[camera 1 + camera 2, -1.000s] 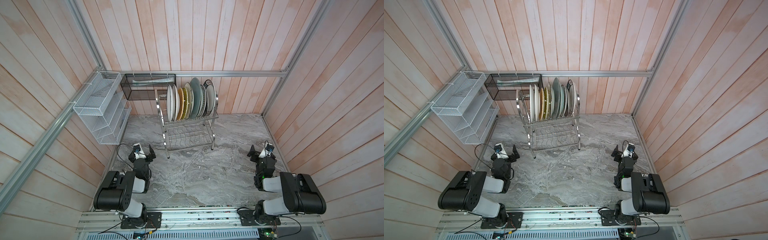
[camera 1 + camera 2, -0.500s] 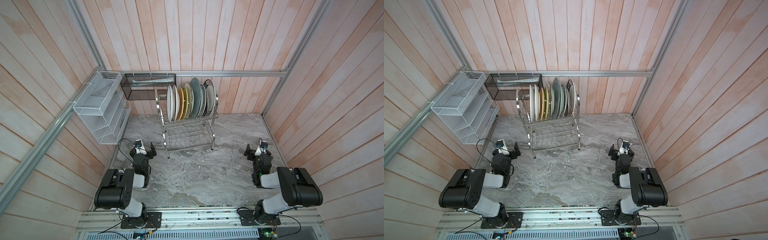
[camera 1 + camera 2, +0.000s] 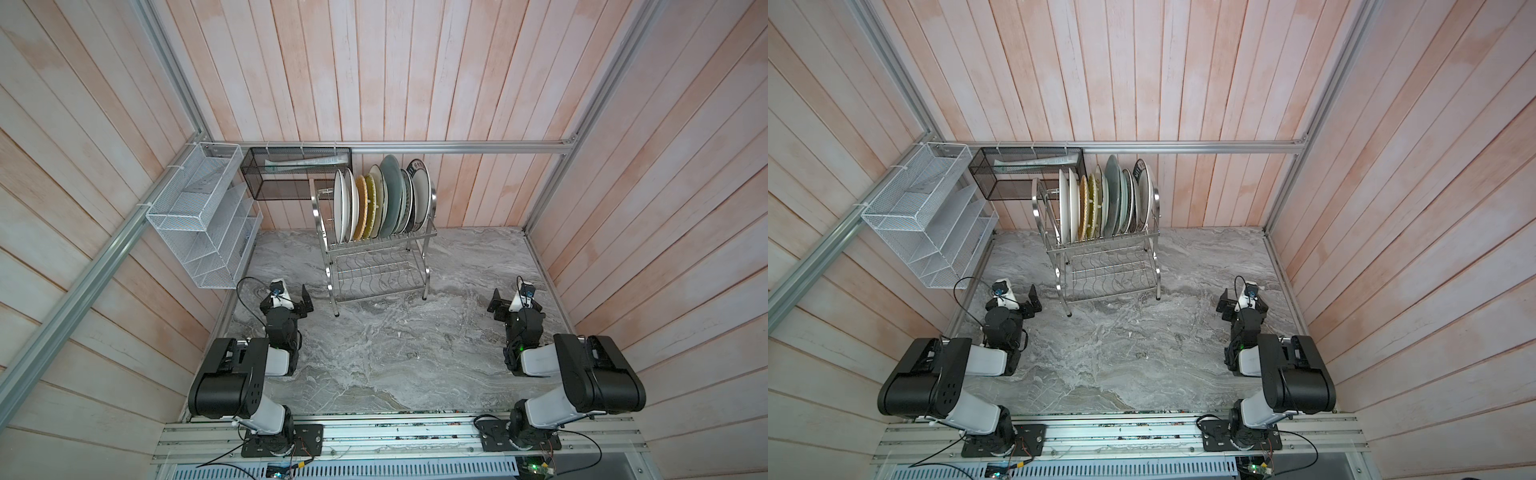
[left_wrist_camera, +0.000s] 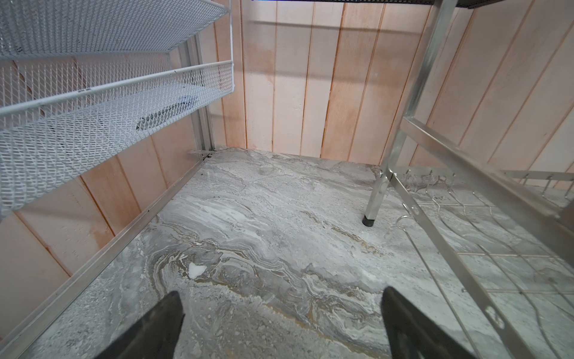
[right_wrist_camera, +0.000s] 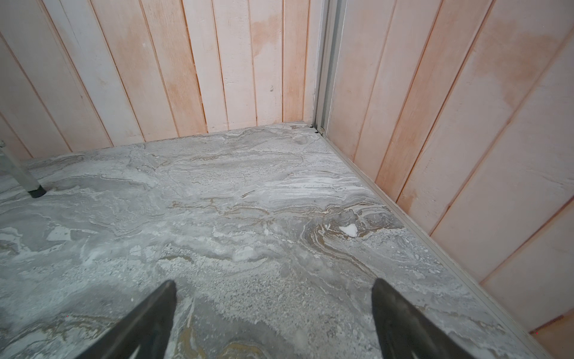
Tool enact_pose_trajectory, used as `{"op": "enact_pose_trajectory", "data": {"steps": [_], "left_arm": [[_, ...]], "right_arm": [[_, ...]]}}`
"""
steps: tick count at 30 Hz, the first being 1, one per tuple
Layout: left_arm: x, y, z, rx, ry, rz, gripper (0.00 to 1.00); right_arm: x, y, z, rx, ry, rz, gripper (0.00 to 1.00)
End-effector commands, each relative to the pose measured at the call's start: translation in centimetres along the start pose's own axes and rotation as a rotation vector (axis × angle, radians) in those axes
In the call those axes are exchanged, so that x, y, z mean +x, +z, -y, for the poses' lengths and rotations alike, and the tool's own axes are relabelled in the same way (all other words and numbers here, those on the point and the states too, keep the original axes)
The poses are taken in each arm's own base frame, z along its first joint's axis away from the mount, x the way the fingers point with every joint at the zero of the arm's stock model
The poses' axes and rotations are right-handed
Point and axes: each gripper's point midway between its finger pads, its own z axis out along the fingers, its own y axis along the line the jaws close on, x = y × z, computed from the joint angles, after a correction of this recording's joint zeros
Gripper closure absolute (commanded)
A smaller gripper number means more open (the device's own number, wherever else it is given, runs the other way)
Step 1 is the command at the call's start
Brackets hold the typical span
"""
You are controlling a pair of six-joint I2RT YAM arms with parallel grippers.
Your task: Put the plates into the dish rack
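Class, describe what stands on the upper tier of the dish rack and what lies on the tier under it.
The plates stand on edge in a row on the upper tier of the dish rack. The lower tier holds nothing visible. The plates overlap, so most faces are hidden.

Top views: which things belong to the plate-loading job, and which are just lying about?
Job:
- plates, standing in the top tier
- dish rack

Lying about:
- white mesh shelf on the left wall
- black mesh basket on the back wall

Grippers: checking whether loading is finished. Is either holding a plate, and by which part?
Nothing is held: left gripper and right gripper are open, empty; plates stand in the dish rack.
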Motion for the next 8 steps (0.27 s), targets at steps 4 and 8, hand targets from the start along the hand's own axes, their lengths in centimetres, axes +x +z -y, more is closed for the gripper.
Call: {"op": "enact_pose_trajectory", "data": {"steps": [4,8], "left_arm": [[0.02,0.17,0.21,0.006,0.008,-0.007,0.0],[-0.05,0.06,0.2,0.006,0.008,-0.003,0.0]], "right_arm": [[-1.0,0.24,-0.43,-0.013,-0.008,0.024,0.02],[-1.02,0.24,-0.44,-0.014,-0.007,0.025,0.02]]}}
